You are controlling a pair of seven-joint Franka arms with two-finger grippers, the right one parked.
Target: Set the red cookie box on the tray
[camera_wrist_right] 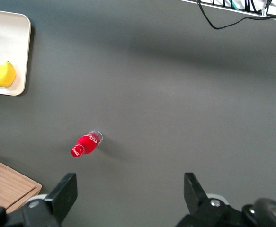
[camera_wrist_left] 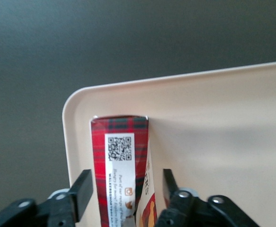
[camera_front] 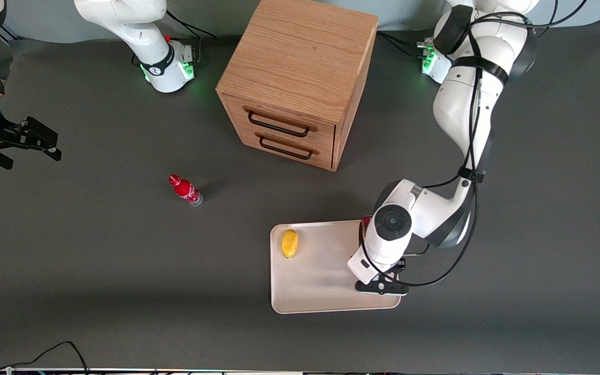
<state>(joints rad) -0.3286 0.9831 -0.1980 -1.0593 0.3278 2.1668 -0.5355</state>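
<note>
The red cookie box (camera_wrist_left: 120,156) lies on the cream-white tray (camera_wrist_left: 213,118), its end close to a rounded tray corner, along the tray edge toward the working arm's end. My left gripper (camera_wrist_left: 127,178) is directly above it, open, with one finger (camera_wrist_left: 83,189) on each side and a gap between each finger and the box. In the front view the wrist hides the gripper and almost all of the box; only a red sliver (camera_front: 365,225) shows at the tray (camera_front: 321,281) edge nearer the cabinet.
A yellow lemon (camera_front: 289,243) lies on the tray near the corner toward the parked arm. A small red bottle (camera_front: 185,190) lies on the table toward the parked arm's end. The wooden drawer cabinet (camera_front: 300,78) stands farther from the front camera than the tray.
</note>
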